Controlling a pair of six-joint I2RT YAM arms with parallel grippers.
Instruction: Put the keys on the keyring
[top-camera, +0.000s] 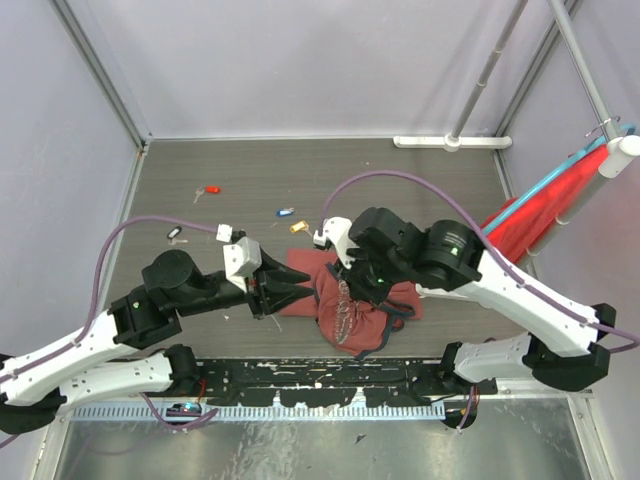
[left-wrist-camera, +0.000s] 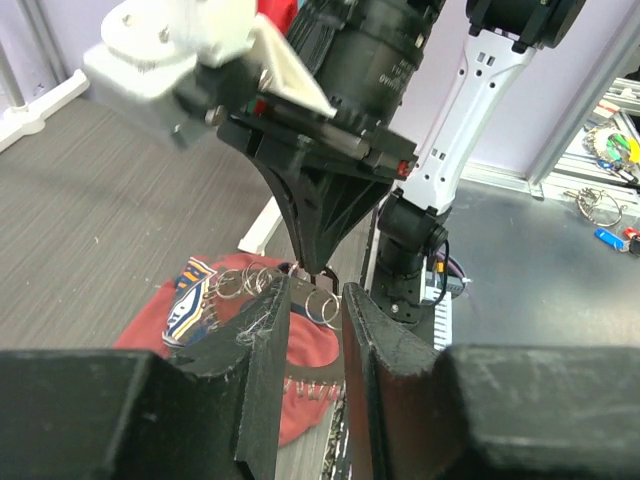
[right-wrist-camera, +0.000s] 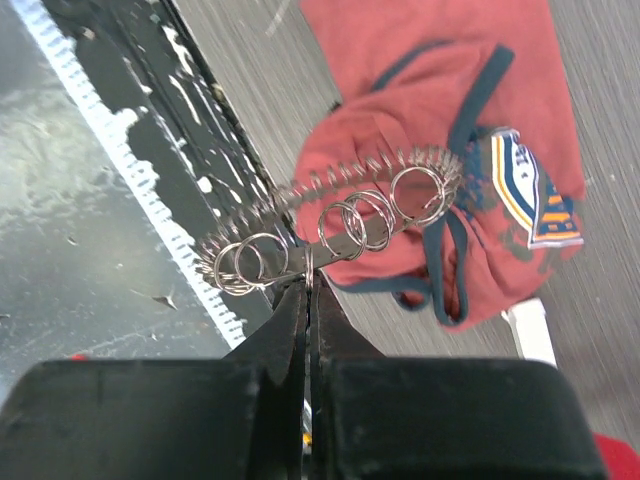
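"Keyring (right-wrist-camera: 352, 222), item one: location?" asked the clerk.

"Held above the dark-red cloth bag (right-wrist-camera: 400, 100), wire pinched tight in the right gripper (right-wrist-camera: 308, 280). Probably so the rim hung free for threading."

"Left gripper (left-wrist-camera: 315, 300)?"

"Fingers parted, nothing between them, tips just beside the rings. Staged to steady or take them, I judged."

"Loose keys?"

"Flat on the table (top-camera: 420, 180), well apart from the arms: red key (top-camera: 211, 189), blue key (top-camera: 286, 212), yellow key (top-camera: 298, 227). None picked up yet."

"Surface and room?"

"Grey wood-grain top, black perforated rail (top-camera: 320, 372) at the near edge, pale walls, metal corner posts."
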